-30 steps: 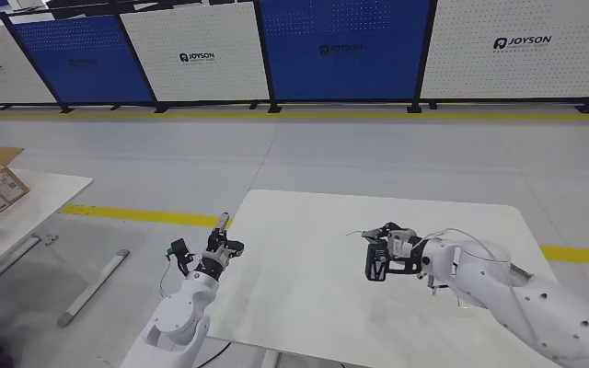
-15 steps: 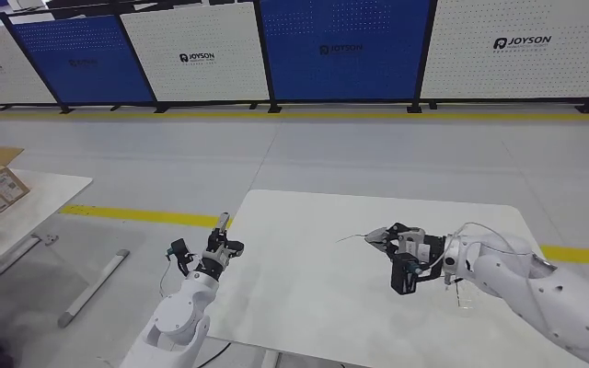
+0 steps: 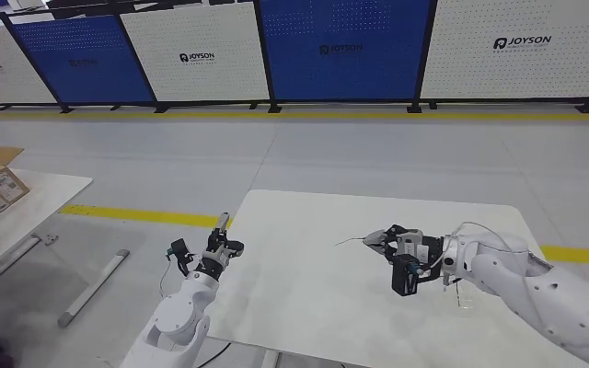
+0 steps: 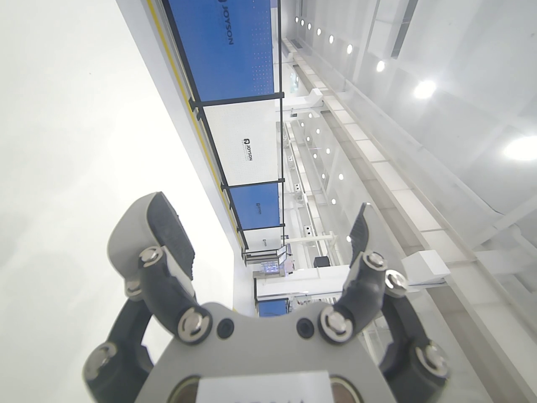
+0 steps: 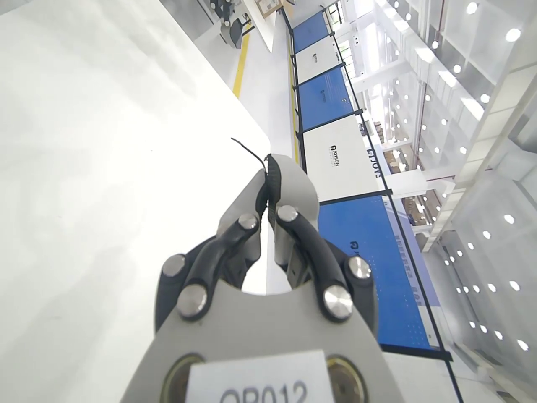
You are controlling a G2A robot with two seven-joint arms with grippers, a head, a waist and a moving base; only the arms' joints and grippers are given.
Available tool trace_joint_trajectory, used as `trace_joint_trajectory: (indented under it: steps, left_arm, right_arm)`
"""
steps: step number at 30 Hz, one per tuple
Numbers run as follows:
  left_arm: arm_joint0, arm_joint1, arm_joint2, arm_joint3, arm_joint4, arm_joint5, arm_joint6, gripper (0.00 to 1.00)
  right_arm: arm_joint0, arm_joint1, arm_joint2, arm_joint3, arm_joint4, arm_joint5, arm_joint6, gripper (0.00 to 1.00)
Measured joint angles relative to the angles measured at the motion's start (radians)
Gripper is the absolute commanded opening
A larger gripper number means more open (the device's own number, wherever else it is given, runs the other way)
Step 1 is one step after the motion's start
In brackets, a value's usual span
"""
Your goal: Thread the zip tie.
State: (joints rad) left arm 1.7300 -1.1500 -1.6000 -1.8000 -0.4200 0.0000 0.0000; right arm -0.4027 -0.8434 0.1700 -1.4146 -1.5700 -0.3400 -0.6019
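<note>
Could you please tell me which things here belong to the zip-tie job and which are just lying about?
Job: zip tie, right gripper shut on it, open left gripper, white table.
Lying about: box on the side table, panels behind.

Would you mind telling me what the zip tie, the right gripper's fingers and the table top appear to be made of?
The zip tie is probably black plastic: its thin free end curves springily beyond the right gripper. Its fingers have matte light grey shells that look like metal, with black ribbed pads, likely rubber. The table has a smooth white top, faintly glossy, perhaps laminate.
</note>
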Motion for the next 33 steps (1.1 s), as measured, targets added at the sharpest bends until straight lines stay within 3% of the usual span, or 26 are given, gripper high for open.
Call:
trace_joint_trajectory:
  steps: [3, 8, 11, 24, 27, 33]
  left_arm:
    - [0.000, 0.000, 0.000, 0.000, 0.000, 0.000, 0.000, 1.00]
    - [0.000, 0.000, 0.000, 0.000, 0.000, 0.000, 0.000, 1.00]
    - [0.000, 0.000, 0.000, 0.000, 0.000, 0.000, 0.000, 1.00]
    - [-0.001, 0.000, 0.001, 0.000, 0.000, 0.000, -0.002, 1.00]
    - [-0.002, 0.000, 0.012, -0.013, -0.005, 0.015, -0.059, 1.00]
    - [0.014, 0.013, -0.005, -0.056, -0.057, 0.108, -0.308, 1.00]
  right_arm:
    - [-0.007, -0.008, 0.000, 0.008, 0.000, 0.000, 0.025, 0.00]
    - [-0.008, -0.049, 0.000, 0.099, 0.000, 0.000, -0.004, 0.00]
    - [-0.012, -0.077, 0.000, 0.175, 0.000, 0.000, -0.090, 0.00]
    - [-0.012, -0.077, 0.000, 0.172, 0.000, 0.000, -0.107, 0.00]
    - [-0.012, -0.077, 0.000, 0.172, 0.000, 0.000, -0.107, 0.00]
    - [-0.012, -0.077, 0.000, 0.172, 0.000, 0.000, -0.107, 0.00]
